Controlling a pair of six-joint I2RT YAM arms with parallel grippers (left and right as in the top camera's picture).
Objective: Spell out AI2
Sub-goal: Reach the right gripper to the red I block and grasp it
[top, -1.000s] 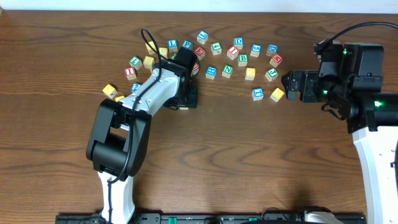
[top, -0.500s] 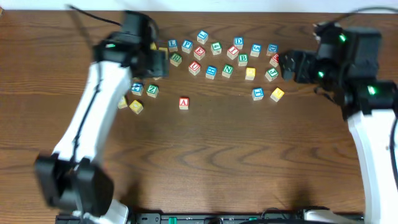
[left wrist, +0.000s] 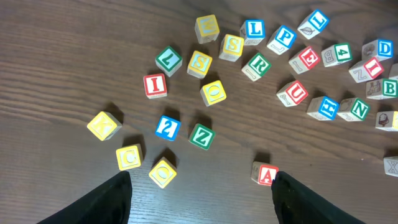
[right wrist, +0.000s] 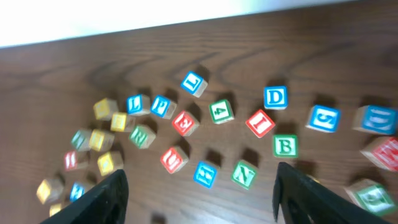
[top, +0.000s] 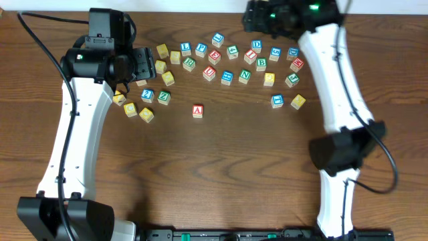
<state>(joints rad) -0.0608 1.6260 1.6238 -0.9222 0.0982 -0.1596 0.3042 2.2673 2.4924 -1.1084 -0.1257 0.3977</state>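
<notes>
A red A block (top: 197,111) stands alone in front of the scattered blocks; it also shows in the left wrist view (left wrist: 267,175), beside my right fingertip. A blue 2 block (top: 148,95) (left wrist: 167,127) lies at the left of the cluster. One red I block (left wrist: 155,85) lies near it, another (top: 251,56) (right wrist: 260,122) in the middle. My left gripper (top: 137,63) (left wrist: 200,199) is open and empty, raised over the left blocks. My right gripper (top: 257,17) (right wrist: 199,193) is open and empty, high over the back of the cluster.
Several more letter and number blocks lie in an arc across the back of the wooden table (top: 221,174), among them a green Z (left wrist: 201,135), a red U (left wrist: 294,93) and a green N (right wrist: 244,175). The table's back edge meets a white wall (right wrist: 124,15).
My left gripper let go of the A block, left it on the table and swung back to the left. My right arm swung from the right side to the back middle.
</notes>
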